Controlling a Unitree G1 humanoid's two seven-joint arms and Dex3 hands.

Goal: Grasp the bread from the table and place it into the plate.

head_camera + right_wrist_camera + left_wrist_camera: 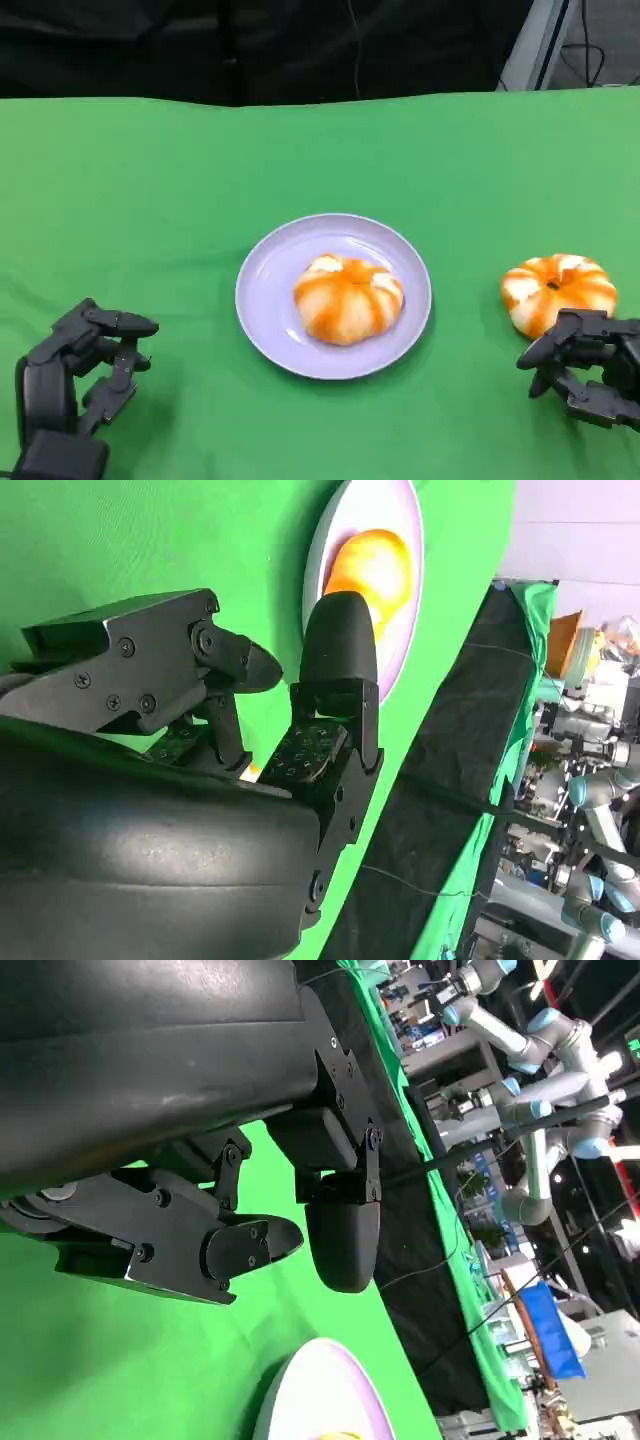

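An orange-and-white round bread [557, 290] lies on the green table at the right. My right hand [585, 368] sits just in front of it with its fingers apart, fingertips close to the bread's near edge and nothing held. A second, similar bread [348, 297] lies in the lilac plate [270, 300] at the table's middle. In the right wrist view the fingers [337, 645] point toward the plate [404, 610] and its bread [370, 570]. My left hand [80, 375] rests empty and nearly closed at the near left. Its fingers [340, 1235] hang over the cloth near the plate's rim [325, 1385].
The green cloth [150, 200] covers the whole table, with a black backdrop along the far edge. Beyond the table, the wrist views show other robot arms [530, 1030] and lab clutter.
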